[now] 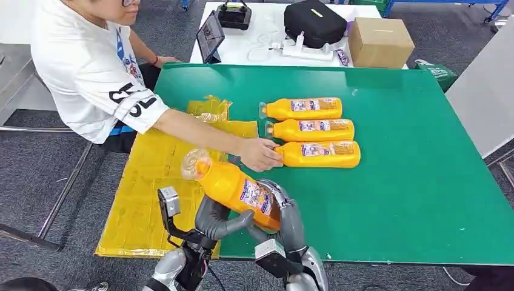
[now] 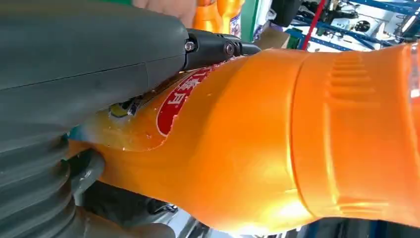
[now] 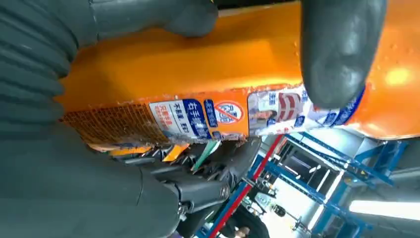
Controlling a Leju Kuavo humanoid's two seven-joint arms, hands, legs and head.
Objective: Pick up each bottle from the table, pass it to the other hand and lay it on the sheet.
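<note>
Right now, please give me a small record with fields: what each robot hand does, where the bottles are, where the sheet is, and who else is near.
held bottle: orange plastic bottle with a clear cap, tilted, above the table's near edge
left hand: left hand is open below the bottle
right hand: right hand grips its base end
handover: only the right hand holds the bottle
bottles on table: three orange bottles lying side by side on the green table
sheet: yellow crinkled sheet at the table's left side
person: a person's hand touches the nearest lying bottle

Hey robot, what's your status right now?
Left hand open and right hand gripping one orange bottle mid-handover above the table edge. Three bottles waiting on the green table. Person's hand touching the nearest one.
</note>
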